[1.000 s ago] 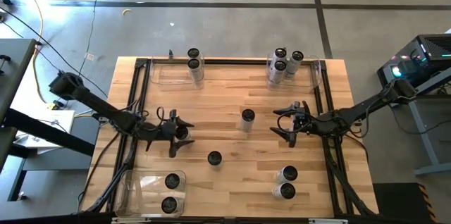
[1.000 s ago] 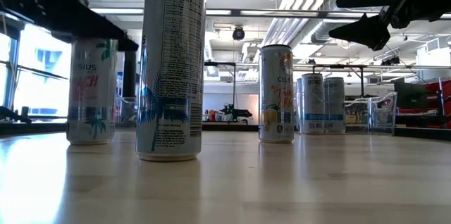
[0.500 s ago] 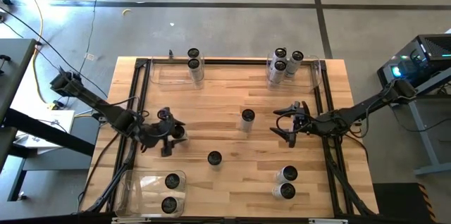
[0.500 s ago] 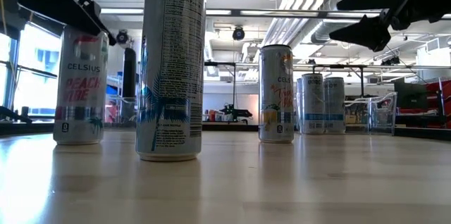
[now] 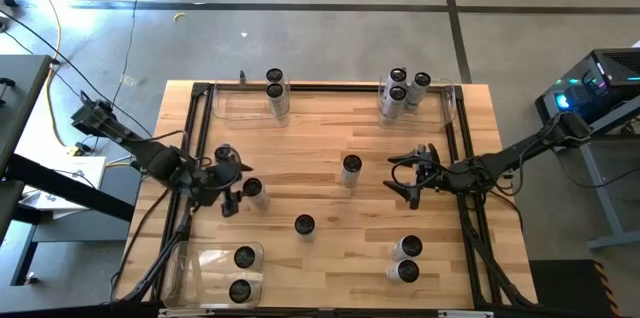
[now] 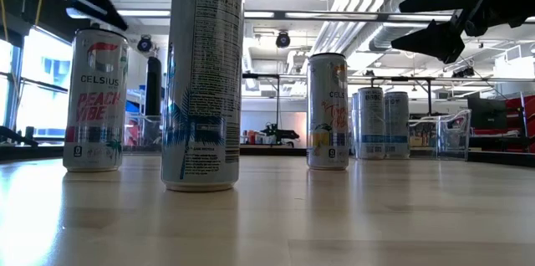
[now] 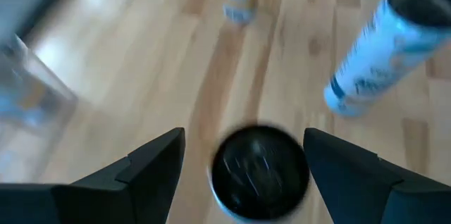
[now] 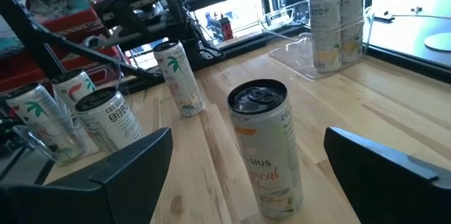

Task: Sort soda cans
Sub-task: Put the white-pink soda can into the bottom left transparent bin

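A soda can (image 5: 252,190) stands upright on the wooden table, left of centre. Its dark top (image 7: 261,171) shows below and between my left gripper's fingers. My left gripper (image 5: 230,178) is open and hovers just left of this can, touching nothing. My right gripper (image 5: 401,177) is open and level, right of centre. It faces another upright can (image 8: 264,146) a short way off and is empty. A third loose can (image 5: 304,224) stands near the middle and looms large in the low view (image 6: 205,82).
A clear bin at the far left (image 5: 235,106) holds two cans. A clear bin at the far right (image 5: 447,103) holds several. A bin at the near left (image 5: 195,263) holds two. Two loose cans (image 5: 405,259) stand at the near right. Black frame rails (image 5: 196,138) run along the table's sides.
My left gripper has drawn back toward the table's left edge and risen off the can that it stood over. The can stays upright on the table, a little farther left than a second ago. My right gripper has kept still.
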`<action>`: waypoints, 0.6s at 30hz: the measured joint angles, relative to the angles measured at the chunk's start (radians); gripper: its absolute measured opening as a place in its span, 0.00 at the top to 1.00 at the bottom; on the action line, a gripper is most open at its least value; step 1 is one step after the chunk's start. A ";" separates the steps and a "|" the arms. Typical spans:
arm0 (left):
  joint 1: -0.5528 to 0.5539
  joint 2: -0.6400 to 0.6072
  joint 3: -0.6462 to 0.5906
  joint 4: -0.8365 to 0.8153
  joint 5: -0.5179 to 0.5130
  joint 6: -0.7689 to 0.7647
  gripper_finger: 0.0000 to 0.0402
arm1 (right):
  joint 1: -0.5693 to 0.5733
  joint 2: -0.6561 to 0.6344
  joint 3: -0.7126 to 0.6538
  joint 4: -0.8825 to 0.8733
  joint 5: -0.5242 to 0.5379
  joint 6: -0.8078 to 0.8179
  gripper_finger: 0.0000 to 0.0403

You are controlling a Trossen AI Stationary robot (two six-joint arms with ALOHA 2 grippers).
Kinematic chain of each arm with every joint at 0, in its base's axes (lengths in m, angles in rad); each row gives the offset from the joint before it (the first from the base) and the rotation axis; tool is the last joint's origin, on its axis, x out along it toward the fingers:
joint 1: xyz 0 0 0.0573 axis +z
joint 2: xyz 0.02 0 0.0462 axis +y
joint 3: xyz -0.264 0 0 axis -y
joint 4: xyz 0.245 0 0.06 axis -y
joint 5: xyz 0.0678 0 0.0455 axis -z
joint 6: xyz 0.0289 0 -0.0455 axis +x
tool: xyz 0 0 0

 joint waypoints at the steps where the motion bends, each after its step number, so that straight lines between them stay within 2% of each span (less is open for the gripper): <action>1: -0.004 0.005 0.000 -0.020 0.021 -0.027 0.29 | 0.000 0.000 0.000 0.000 0.000 0.000 0.09; 8: -0.039 0.061 -0.001 -0.059 0.021 -0.160 0.29 | 0.000 0.000 0.000 0.000 0.000 -0.010 0.09; 18: -0.037 0.105 0.000 -0.061 -0.069 -0.156 0.29 | 0.000 0.000 0.000 0.000 0.000 -0.001 0.09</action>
